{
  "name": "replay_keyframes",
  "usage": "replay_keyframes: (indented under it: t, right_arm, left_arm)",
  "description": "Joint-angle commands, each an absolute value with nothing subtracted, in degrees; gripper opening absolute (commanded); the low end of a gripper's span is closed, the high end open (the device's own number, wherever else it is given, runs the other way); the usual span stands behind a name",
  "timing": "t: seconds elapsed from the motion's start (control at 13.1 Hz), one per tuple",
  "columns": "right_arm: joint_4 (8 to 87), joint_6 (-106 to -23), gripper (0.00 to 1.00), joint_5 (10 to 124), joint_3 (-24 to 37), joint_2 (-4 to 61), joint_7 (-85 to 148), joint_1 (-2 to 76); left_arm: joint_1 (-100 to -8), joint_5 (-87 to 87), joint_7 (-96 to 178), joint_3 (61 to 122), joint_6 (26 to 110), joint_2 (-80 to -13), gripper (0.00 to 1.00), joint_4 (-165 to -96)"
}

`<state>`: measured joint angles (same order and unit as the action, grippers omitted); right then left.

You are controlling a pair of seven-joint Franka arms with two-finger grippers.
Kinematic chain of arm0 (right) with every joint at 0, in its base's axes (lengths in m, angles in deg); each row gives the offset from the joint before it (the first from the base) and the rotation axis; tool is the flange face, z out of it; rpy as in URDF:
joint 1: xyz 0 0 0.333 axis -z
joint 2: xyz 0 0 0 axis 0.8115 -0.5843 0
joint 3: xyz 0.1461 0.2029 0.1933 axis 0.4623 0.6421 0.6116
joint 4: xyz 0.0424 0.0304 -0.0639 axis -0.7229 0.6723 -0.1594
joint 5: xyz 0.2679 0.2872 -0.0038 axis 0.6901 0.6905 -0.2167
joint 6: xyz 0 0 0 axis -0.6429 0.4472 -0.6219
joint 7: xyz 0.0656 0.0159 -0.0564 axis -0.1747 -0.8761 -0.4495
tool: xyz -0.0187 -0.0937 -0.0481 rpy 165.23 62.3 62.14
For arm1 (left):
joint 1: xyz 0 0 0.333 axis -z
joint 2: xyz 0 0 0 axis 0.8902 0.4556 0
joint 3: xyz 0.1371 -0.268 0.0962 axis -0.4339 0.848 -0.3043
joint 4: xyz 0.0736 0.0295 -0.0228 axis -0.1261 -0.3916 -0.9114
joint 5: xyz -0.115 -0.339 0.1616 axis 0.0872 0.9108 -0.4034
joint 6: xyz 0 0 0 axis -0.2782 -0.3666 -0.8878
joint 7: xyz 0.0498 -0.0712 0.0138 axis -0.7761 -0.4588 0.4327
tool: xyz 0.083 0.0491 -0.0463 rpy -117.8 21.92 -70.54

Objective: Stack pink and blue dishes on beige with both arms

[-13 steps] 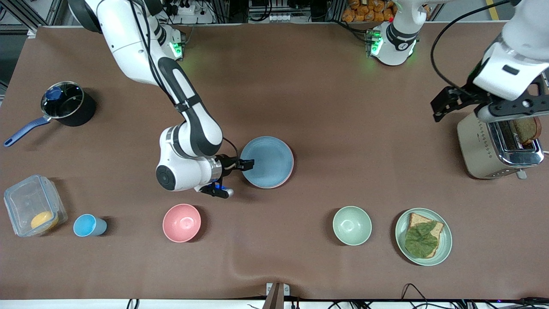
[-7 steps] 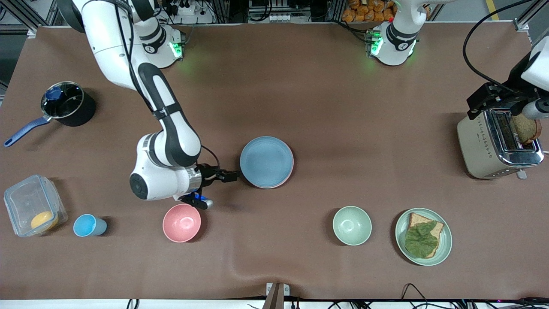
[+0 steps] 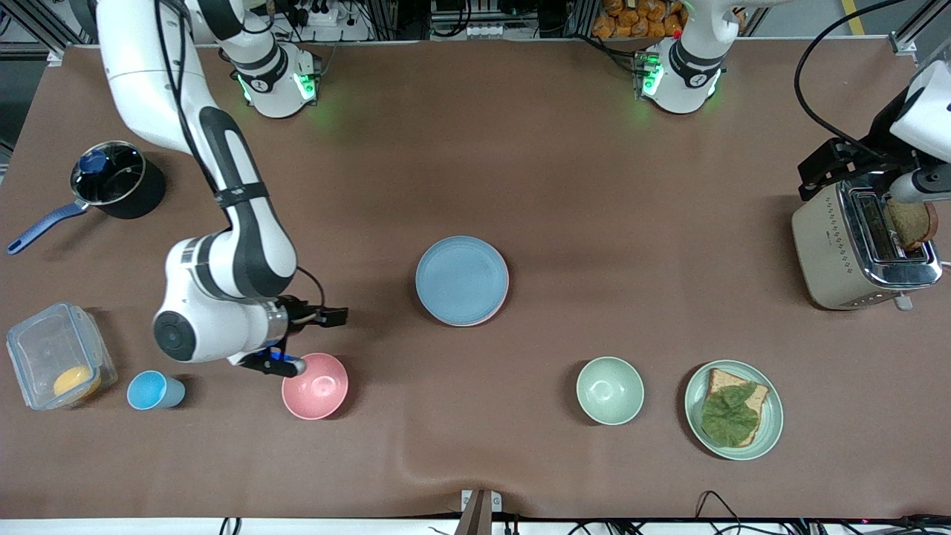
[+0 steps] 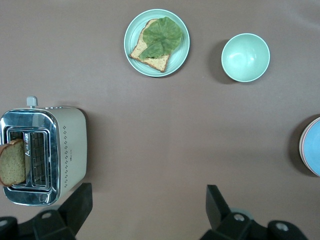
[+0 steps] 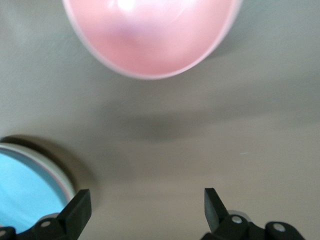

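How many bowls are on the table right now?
2: a pink bowl beside the blue cup, and a green bowl beside the bread plate. None looks hidden.

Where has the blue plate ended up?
The blue plate tops a stack mid-table in the front view, a pink rim peeking beneath; the pink bowl lies nearer the camera.

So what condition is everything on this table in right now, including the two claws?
Blue plate: top of the stack, pink rim showing beneath.
Right gripper: open, empty, near the pink bowl.
Left gripper: open, empty, by the toaster.
Toaster: bread slice standing in one slot.
Green plate: bread with a leaf.
Green bowl: empty.
Pink bowl: empty.
Clear container: something yellow inside.
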<state>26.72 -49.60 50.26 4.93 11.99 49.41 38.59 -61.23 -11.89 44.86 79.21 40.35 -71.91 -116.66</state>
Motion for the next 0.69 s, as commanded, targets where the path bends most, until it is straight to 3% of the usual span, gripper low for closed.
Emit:
replay_keyframes:
  t: [0.0,0.3,0.61]
  right_arm:
    - [27.61,-46.39,1.00,45.82,5.82,16.52,47.40,42.11]
    - [29.27,-45.85,1.00,38.80,5.82,22.13,41.60,46.41]
    - [37.96,-46.11,1.00,34.15,5.82,34.86,41.59,50.72]
  left_arm:
    - [-61.05,-10.97,44.23,79.25,39.47,-72.64,1.00,-116.77]
    - [-61.05,-10.88,44.49,79.25,39.29,-72.64,1.00,-116.85]
    - [-61.58,-10.97,44.23,79.60,39.29,-72.72,1.00,-116.77]
